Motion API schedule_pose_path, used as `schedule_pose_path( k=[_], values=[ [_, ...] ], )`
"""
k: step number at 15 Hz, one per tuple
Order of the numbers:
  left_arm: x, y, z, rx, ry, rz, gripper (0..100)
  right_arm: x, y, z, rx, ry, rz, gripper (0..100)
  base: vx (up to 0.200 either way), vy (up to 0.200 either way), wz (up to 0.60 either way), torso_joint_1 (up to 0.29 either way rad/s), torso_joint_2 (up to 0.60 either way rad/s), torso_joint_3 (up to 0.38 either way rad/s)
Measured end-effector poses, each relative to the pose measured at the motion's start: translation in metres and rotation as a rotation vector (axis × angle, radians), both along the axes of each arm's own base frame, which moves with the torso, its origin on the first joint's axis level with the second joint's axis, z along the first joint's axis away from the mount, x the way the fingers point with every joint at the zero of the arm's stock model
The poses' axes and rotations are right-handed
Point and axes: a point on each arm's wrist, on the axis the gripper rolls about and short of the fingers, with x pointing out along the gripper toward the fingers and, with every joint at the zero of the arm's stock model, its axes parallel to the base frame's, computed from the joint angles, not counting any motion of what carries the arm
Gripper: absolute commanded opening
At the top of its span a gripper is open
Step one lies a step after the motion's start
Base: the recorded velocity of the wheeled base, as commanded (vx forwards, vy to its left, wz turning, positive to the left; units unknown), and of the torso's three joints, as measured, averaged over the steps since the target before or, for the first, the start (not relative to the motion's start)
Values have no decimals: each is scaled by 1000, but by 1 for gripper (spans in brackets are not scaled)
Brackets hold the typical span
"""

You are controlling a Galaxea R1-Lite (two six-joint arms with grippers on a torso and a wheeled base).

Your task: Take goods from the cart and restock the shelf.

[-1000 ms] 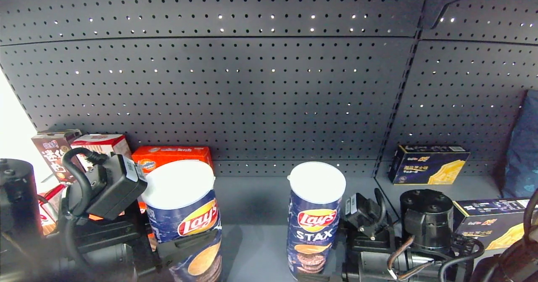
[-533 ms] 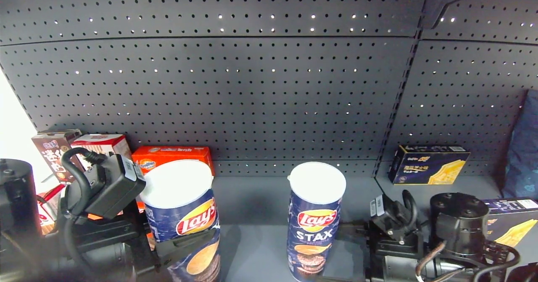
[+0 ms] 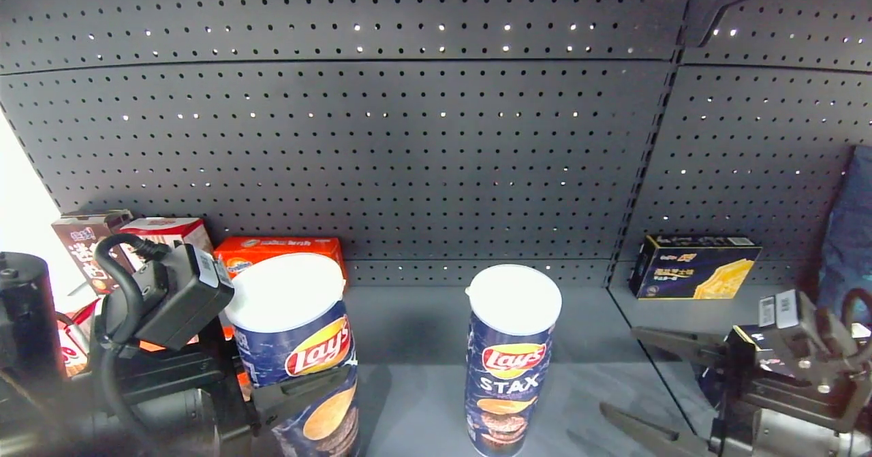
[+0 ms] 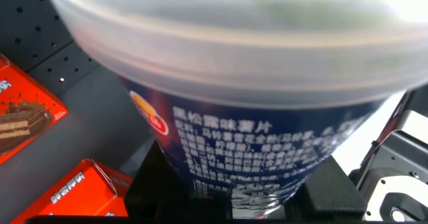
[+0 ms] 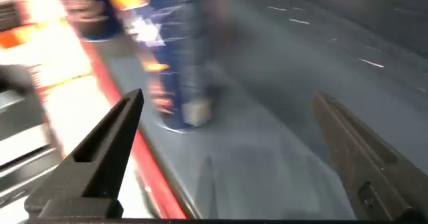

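The left claw [image 3: 298,387] holds a chip can [image 3: 289,321] tight. The right claw [image 3: 618,370] is wide open (nothing in it), beside a second can [image 3: 511,368].

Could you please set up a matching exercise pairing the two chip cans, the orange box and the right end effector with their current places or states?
Column one:
1. left chip can
2. middle chip can
3. orange box
4. right end effector

Column two:
A. open, holding nothing
B. standing upright and free on the shelf
C. clamped in the left end effector
D. at the back of the shelf, behind the held can

Pairs: 1-C; 2-B; 3-D; 4-A
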Motion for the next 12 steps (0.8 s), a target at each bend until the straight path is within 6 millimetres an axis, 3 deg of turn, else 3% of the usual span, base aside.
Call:
schedule_pose_path(
  k=[4, 6, 12],
  values=[
    [0, 0, 0, 1, 1, 0, 0, -35, -31, 26, -12, -62, -330, 100, 0, 0, 0, 0, 0, 0],
    [-1, 0, -1, 1, 1, 0, 0, -58, -48, 28, 34, -123, -458, 100, 0, 0, 0, 0, 0, 0],
    [-1, 1, -2, 5, 6, 0, 0, -115, -91, -25, 18, -137, -811, 100, 0, 0, 0, 0, 0, 0]
  ],
)
